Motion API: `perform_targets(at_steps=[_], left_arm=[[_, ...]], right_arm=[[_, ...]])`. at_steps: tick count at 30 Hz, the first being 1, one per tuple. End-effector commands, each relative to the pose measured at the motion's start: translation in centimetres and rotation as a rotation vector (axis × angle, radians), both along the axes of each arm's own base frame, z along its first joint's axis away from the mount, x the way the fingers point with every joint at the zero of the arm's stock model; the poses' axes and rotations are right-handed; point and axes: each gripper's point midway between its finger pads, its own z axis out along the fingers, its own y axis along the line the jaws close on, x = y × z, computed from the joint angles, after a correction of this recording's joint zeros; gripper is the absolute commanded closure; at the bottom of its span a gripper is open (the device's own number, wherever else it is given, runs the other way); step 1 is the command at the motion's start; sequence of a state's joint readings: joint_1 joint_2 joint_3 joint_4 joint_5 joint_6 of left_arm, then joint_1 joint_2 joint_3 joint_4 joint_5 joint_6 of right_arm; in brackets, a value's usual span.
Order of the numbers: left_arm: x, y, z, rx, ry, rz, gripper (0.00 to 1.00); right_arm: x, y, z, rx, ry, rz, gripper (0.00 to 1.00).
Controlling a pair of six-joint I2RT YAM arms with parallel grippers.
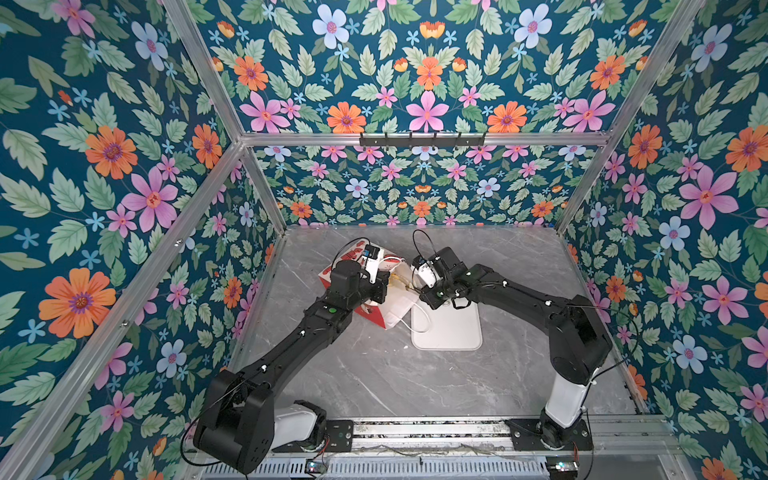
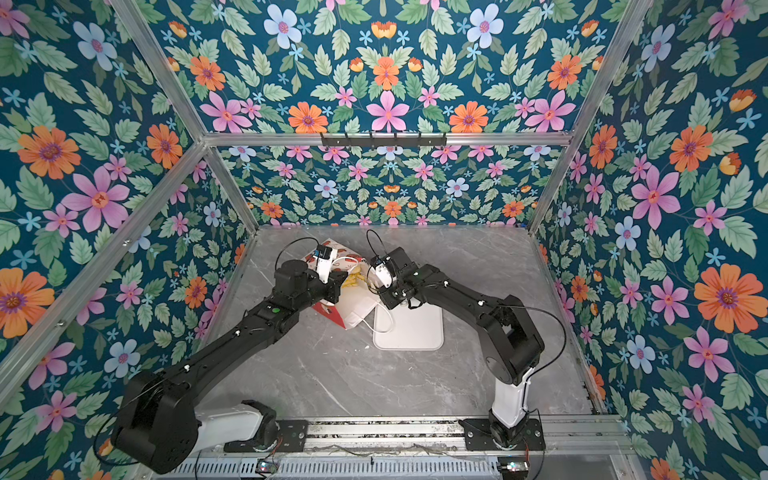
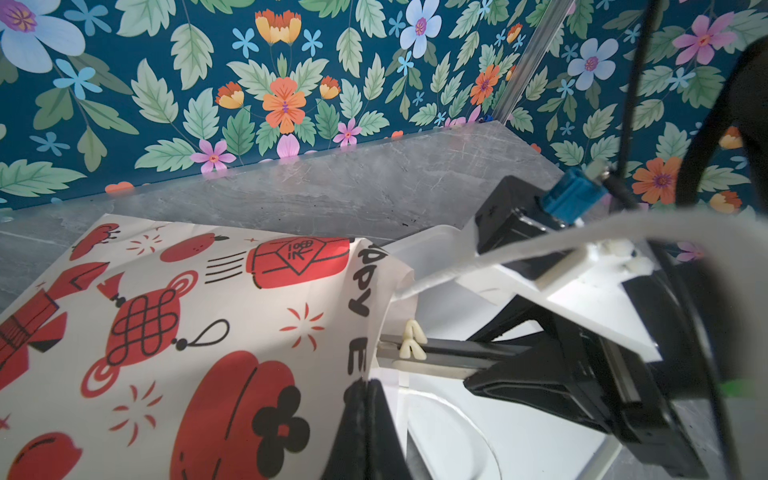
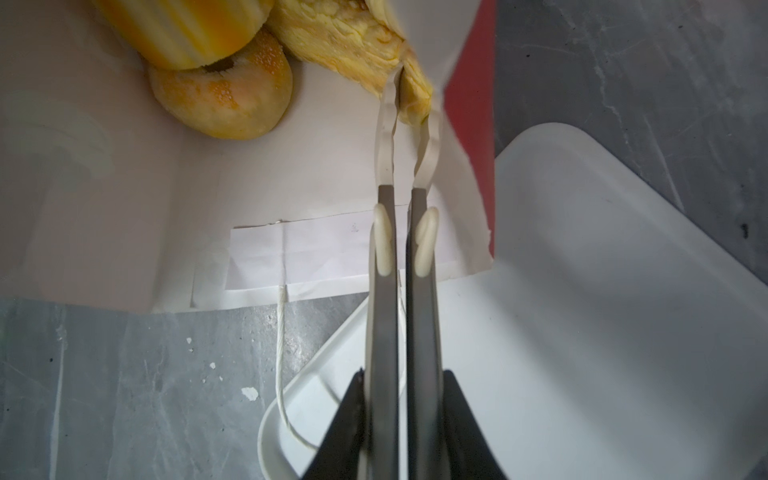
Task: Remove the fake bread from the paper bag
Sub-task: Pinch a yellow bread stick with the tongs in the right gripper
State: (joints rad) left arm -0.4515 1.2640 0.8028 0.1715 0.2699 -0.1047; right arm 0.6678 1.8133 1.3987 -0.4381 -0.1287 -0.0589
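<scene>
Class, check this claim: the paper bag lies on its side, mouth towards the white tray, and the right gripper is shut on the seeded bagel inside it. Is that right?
Not quite. The right wrist view shows the right gripper shut on the tip of the flaky twist inside the paper bag; the seeded bagel lies apart, untouched. The rest holds.
</scene>
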Motion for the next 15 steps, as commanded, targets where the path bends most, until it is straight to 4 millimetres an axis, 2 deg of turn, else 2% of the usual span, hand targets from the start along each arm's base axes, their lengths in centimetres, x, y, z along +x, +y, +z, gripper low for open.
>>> perform_targets(at_steps=[1, 3, 8, 15], left_arm=[[0.4, -0.2, 1.2, -0.029, -0.040, 0.001, 1.00], [0.6, -0.1, 1.1, -0.027, -0.035, 0.017, 1.00], [1.6, 0.2, 0.8, -0.029, -0.024, 0.063, 1.00], [2.9, 0.5, 1.4, -0.046, -0.032, 0.117, 1.00]], right_arm=[[0.1, 0.3, 1.7, 0.044, -0.036, 0.000, 0.82], [-0.2, 0.0, 2.1, 0.047, -0.038, -0.002, 0.86], [-1.7, -0.9, 2.7, 0.041, -0.002, -0.003, 0.86], [-3.6, -2.1, 2.8, 0.007, 0.054, -0.008, 0.87]])
